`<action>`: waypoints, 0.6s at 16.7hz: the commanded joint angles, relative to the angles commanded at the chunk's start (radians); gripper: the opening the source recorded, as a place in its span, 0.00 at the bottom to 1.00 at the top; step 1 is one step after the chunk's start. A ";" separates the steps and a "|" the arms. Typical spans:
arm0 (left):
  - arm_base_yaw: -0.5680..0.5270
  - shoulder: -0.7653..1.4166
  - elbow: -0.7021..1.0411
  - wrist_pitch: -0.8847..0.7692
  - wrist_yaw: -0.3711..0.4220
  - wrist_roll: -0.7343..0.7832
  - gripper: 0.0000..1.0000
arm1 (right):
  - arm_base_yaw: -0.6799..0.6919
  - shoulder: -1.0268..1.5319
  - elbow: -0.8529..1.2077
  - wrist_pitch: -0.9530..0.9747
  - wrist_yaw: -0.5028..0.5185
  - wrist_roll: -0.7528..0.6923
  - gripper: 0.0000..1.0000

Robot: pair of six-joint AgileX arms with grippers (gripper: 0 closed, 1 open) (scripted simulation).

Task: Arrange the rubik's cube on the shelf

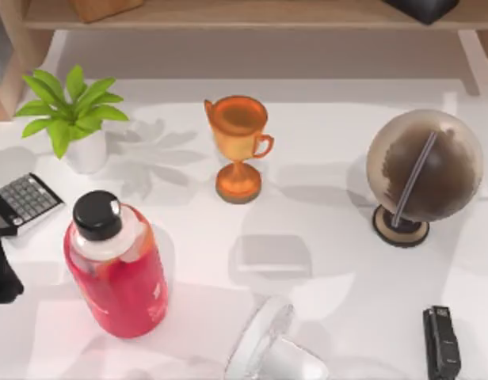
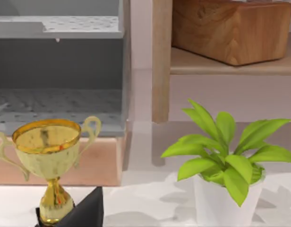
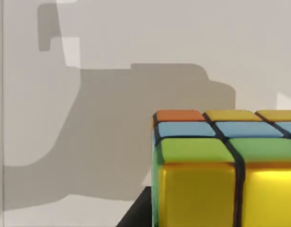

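- The small Rubik's cube of yellow, green, blue and orange squares (image 3: 221, 170) sat right against my right wrist camera, seemingly carried; I couldn't tell how my right jaws stood.
- My left arm (image 1: 2, 265) was parked at the table's left edge.
- Judged step: carrying. Next: reach the long light-wood shelf (image 1: 252, 16) beyond the orange trophy (image 1: 238, 146) without knocking it.

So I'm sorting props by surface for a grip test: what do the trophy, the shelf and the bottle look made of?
The trophy looks like polished metal, orange-gold with reflections in its cup. The shelf looks like matte light wood with faint grain. The bottle looks like clear glossy plastic or glass holding red liquid, with a matte black cap.
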 joint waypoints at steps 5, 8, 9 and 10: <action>0.000 0.000 0.000 0.000 0.000 0.000 1.00 | -0.001 -0.002 -0.002 0.000 0.000 0.002 0.00; 0.000 0.000 0.000 0.000 0.000 0.000 1.00 | -0.003 -0.051 -0.054 0.015 0.000 0.006 0.00; 0.000 0.000 0.000 0.000 0.000 0.000 1.00 | -0.002 -0.085 -0.091 0.029 0.001 0.008 0.00; 0.000 0.000 0.000 0.000 0.000 0.000 1.00 | 0.000 -0.125 -0.133 0.048 0.001 0.012 0.00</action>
